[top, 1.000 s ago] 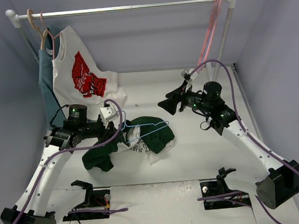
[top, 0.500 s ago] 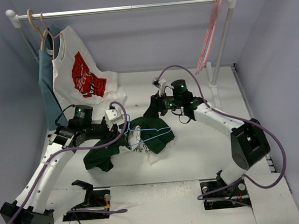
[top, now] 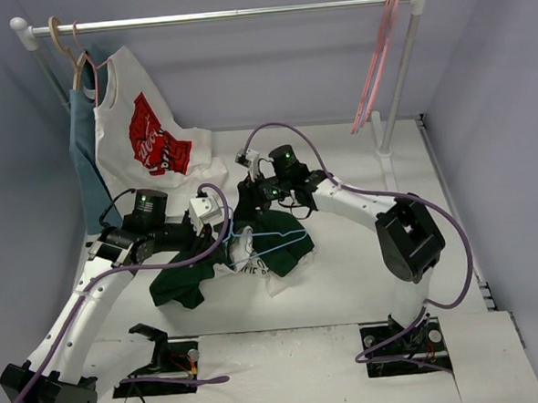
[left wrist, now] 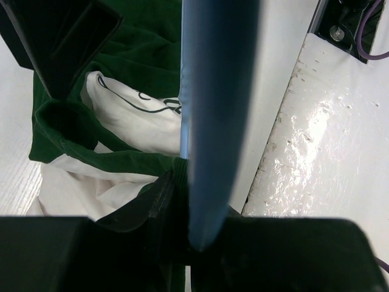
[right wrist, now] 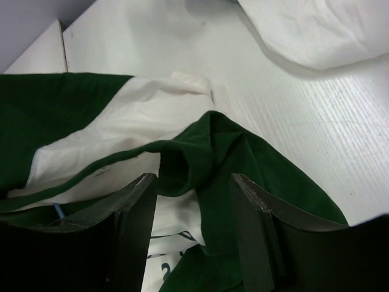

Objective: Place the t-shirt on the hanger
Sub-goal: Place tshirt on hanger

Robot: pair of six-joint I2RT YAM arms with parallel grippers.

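T-shirt (top: 277,251) lies crumpled on the table (top: 365,278), directly beneath both grippers. Hanger (left wrist: 213,121) is clamped in the closed left gripper (top: 222,232), just above the shirt. Right gripper (right wrist: 191,182) is open, jaws straddling a green fold (right wrist: 200,152). Step in hand: seizing fabric. Next move likely calls for closing on that fold, then drawing it over the hanger.

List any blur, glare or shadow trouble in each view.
Left wrist: the hanger is a wide, blurred blue bar close to the lens, and the table throws glare at right. Right wrist: the t-shirt is sharp, evenly lit. Top external: sharp, soft shadows only.
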